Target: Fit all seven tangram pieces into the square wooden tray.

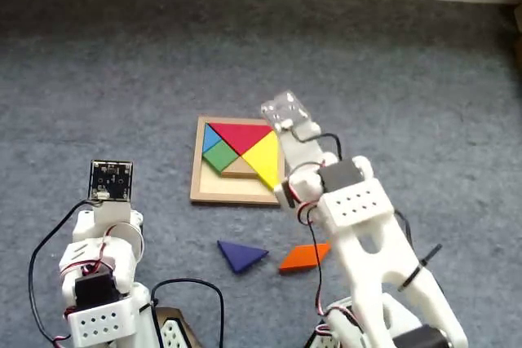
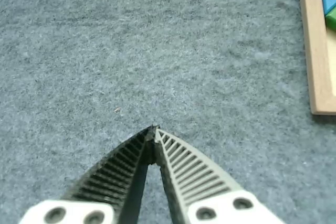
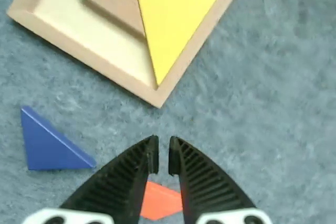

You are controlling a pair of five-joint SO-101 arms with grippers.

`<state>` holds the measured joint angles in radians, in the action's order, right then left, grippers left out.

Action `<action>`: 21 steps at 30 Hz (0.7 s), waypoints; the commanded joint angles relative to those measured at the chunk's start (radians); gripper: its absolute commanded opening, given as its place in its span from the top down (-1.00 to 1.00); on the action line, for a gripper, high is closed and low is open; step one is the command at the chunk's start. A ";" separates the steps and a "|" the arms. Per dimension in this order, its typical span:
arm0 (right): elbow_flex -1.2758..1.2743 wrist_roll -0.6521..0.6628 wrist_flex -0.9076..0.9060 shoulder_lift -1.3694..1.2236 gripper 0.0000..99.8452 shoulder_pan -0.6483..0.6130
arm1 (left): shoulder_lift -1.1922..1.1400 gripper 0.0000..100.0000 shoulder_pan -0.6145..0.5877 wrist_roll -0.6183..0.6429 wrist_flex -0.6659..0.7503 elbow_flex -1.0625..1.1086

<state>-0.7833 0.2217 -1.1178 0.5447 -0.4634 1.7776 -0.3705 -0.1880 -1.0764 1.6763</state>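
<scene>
The orange piece [image 3: 160, 203] lies under the right gripper [image 3: 163, 156] — jaws barely parted, empty — just off the tray [image 3: 200, 35] corner; left gripper [image 2: 153, 129] jaws pressed together.

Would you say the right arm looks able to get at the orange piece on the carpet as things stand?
Probably yes: the orange piece lies bare on the carpet under the right gripper, apart from the blue triangle. The jaws stand only a slit apart, so they would need to widen.
</scene>
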 commanded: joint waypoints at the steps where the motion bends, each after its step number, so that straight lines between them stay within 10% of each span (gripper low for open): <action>1: -0.099 -0.087 0.002 0.101 0.89 0.016 | 0.027 0.99 0.016 -0.011 0.015 0.019; 11: -0.352 -0.399 -0.061 0.246 0.89 0.005 | 0.027 0.99 0.016 -0.011 0.015 0.019; 21: -0.366 -0.417 -0.166 0.245 0.90 -0.038 | 0.027 0.99 0.016 -0.011 0.017 0.019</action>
<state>-1.1515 -0.1880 -1.2743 0.7610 -0.4895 1.7776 -0.3705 -0.1880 -1.0764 1.6763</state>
